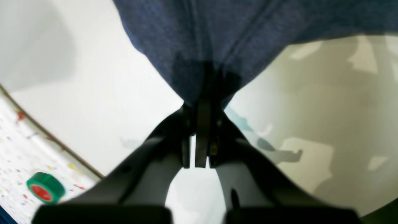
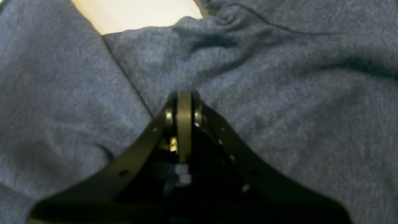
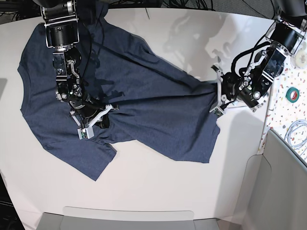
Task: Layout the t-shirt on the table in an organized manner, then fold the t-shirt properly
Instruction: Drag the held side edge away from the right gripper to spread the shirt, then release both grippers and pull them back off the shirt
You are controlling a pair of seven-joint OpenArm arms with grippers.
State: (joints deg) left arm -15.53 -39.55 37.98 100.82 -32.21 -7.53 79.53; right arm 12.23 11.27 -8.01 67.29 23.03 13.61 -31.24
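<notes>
The navy t-shirt [image 3: 144,110] lies spread over the white table [image 3: 158,191], wrinkled, with one sleeve toward the front left. My left gripper [image 3: 214,98] is shut on the shirt's right edge; in the left wrist view the cloth [image 1: 217,37] fans up out of the closed jaws [image 1: 203,104] above the table [image 1: 108,93]. My right gripper [image 3: 100,116] is down on the shirt's left half. In the right wrist view its jaws [image 2: 185,93] are shut with their tips in the cloth [image 2: 279,109]. A taut ridge of cloth runs between the two grippers.
A green tape roll [image 3: 291,94] lies on the speckled surface [image 3: 288,115] beyond the table's right edge, seen too as the green roll [image 1: 46,187] in the left wrist view. White cables [image 3: 297,134] lie near it. A grey panel [image 3: 129,218] borders the front.
</notes>
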